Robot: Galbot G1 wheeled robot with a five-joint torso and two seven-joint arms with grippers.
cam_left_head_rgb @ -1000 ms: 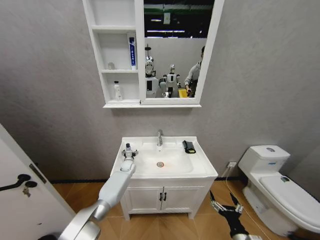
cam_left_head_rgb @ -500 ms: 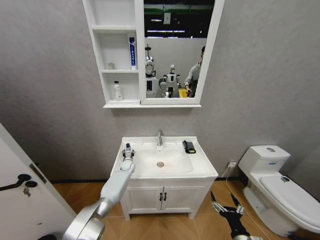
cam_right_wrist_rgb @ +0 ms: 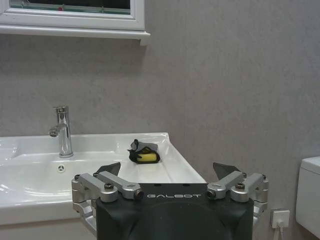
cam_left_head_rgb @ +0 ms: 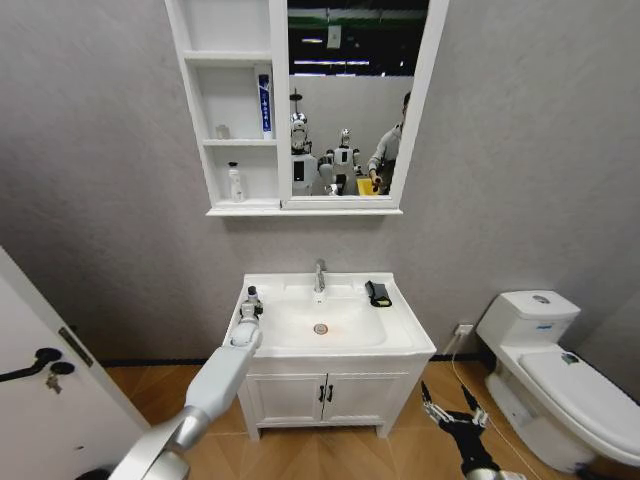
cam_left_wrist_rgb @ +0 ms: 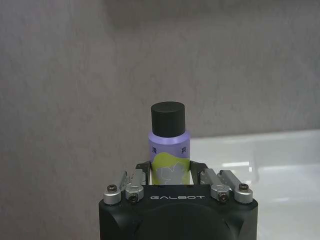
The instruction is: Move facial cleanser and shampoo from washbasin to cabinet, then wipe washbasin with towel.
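A purple and yellow-green shampoo bottle (cam_left_wrist_rgb: 169, 150) with a black cap stands between the fingers of my left gripper (cam_left_wrist_rgb: 170, 172), which is shut on it. In the head view that gripper (cam_left_head_rgb: 250, 302) is over the left ledge of the white washbasin (cam_left_head_rgb: 405, 335), left of the chrome tap (cam_left_head_rgb: 320, 276). The black towel (cam_left_head_rgb: 377, 293) with a yellow-green edge lies on the back right ledge, also seen as the towel (cam_right_wrist_rgb: 144, 152) from the right wrist. A blue tube (cam_left_head_rgb: 264, 105) stands in the cabinet (cam_left_head_rgb: 192, 100) on its middle shelf. My right gripper (cam_left_head_rgb: 450, 405) hangs open low beside the basin.
A small white bottle (cam_left_head_rgb: 234, 183) stands on the cabinet's lowest shelf, beside the mirror (cam_left_head_rgb: 350, 100). Under the basin is a low two-door cupboard (cam_left_head_rgb: 325, 395). A white toilet (cam_left_head_rgb: 555, 370) stands to the right and a door with a black handle (cam_left_head_rgb: 40, 365) to the left.
My left gripper has risen a little and closed on the bottle. The right arm has hardly moved.
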